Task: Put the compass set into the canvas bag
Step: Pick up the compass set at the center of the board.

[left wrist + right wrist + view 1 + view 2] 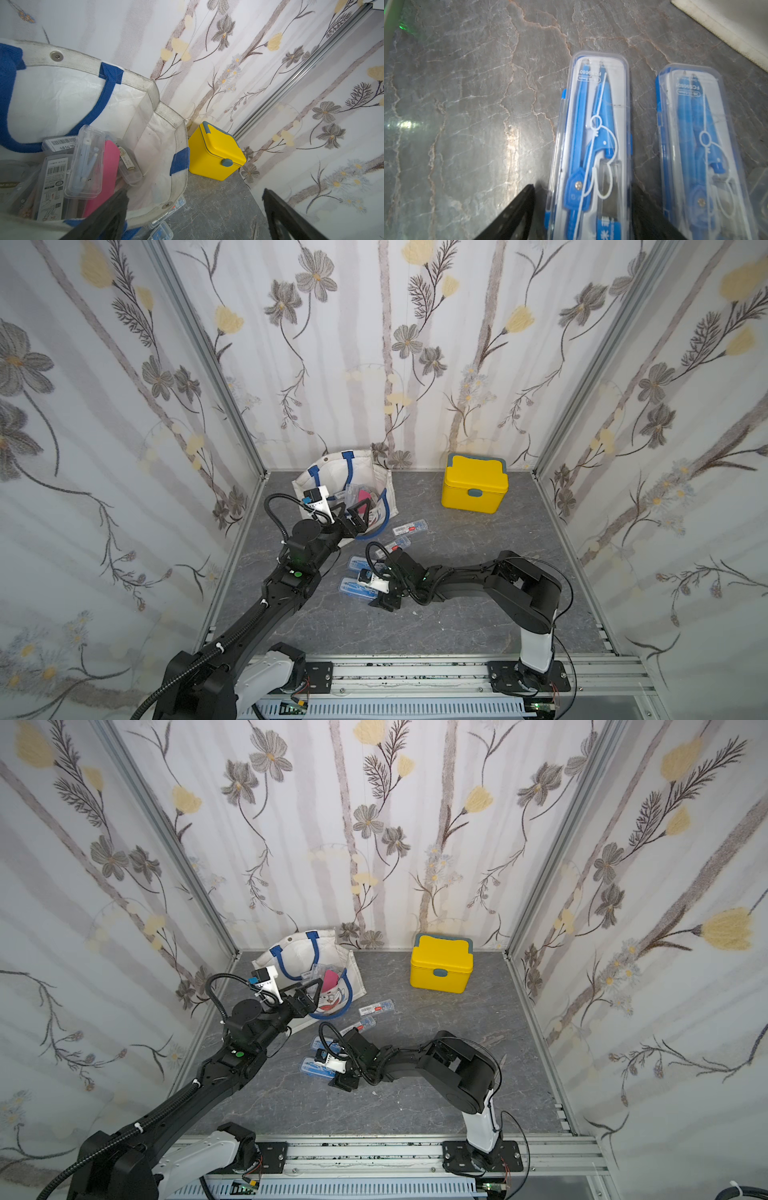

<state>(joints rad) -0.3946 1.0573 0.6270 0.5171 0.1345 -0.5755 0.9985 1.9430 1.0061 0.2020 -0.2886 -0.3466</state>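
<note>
The white canvas bag (332,472) with blue handles stands open at the back left, and the left wrist view shows several clear cases inside it (62,93). My left gripper (195,209) hangs open over the bag's near rim and holds nothing. A compass set (593,135), a clear case with a blue compass, lies flat on the table. My right gripper (583,187) straddles its near end, with a small gap at one finger (517,209). In a top view the right wrist partly covers this case (353,589). A second compass set (695,145) lies parallel beside it.
A yellow lidded box (473,485) stands at the back right, close to the wall. Two more clear cases (410,527) (397,545) lie on the grey marble table just right of the bag. Patterned walls close in three sides.
</note>
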